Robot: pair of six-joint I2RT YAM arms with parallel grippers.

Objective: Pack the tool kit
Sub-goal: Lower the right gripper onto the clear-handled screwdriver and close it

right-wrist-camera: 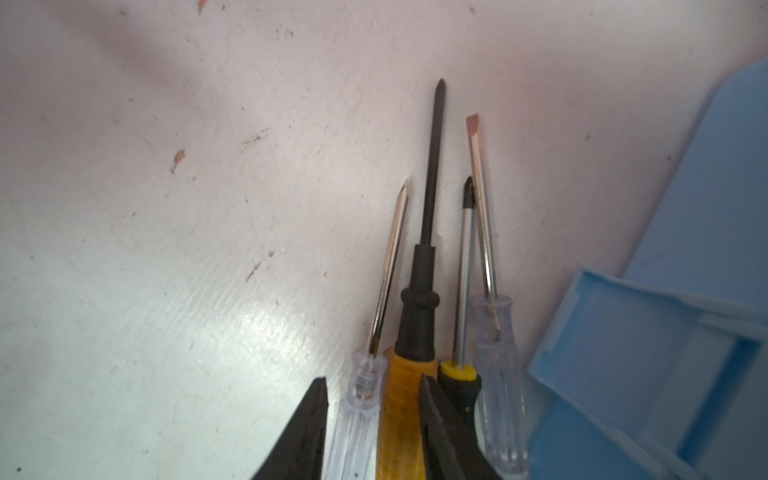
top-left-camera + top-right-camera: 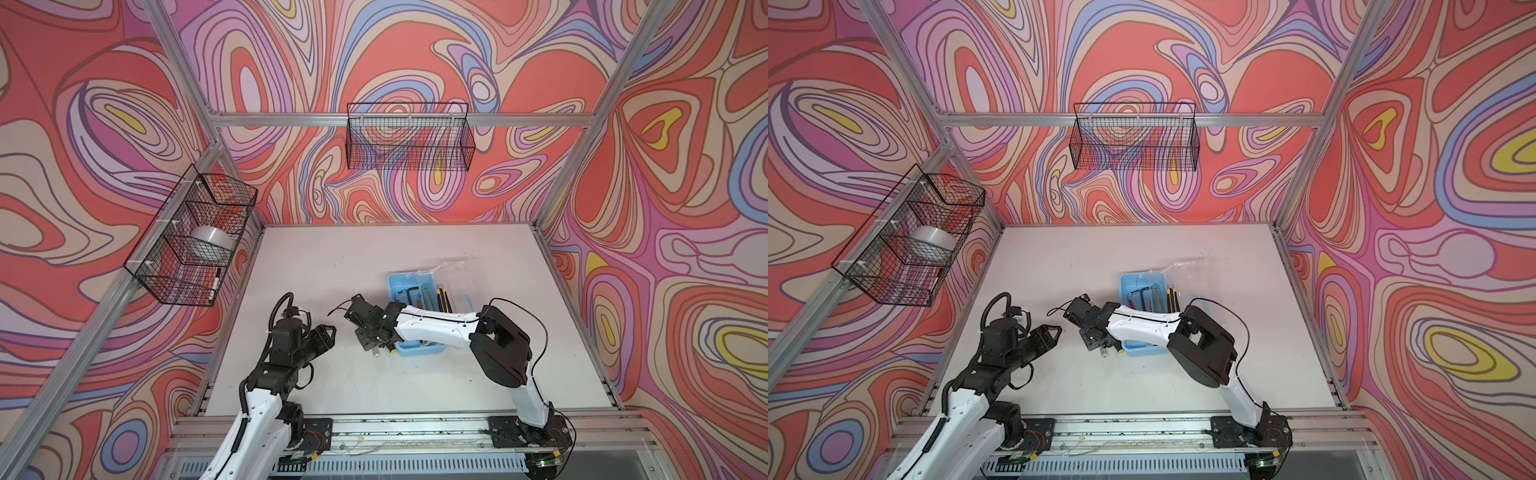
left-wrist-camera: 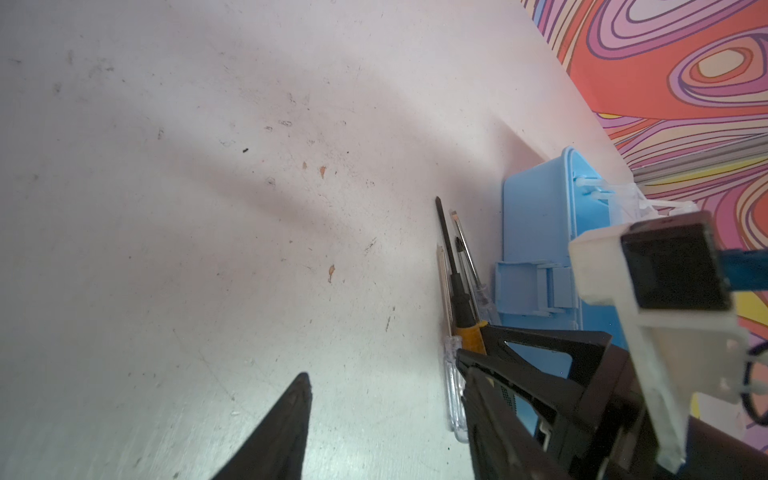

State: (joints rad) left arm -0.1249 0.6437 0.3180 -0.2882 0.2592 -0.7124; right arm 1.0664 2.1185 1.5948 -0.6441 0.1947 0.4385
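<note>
Right gripper [image 1: 372, 384] is straddling, jaws apart, a clear-handled screwdriver [image 1: 353, 432] and yellow-handled screwdriver [image 1: 401, 399] lying on the table [image 1: 166, 249] just beside the light-blue case [image 2: 394, 286]; left gripper [image 2: 328, 332] is hovering spread, empty; advisable: squeezing both handles squarely, lifting level.

Two top views high up, looking down on my whole table [image 2: 353, 257], wrist views close, both seeing the screwdrivers [image 1: 419, 299]

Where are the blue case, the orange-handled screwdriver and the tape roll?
blue case [image 2: 391, 291]: in a top view, left rim.
orange-handled screwdriver [image 1: 399, 415]: right wrist view, handle.
tape roll [image 2: 212, 242]: in a top view, its side.
</note>
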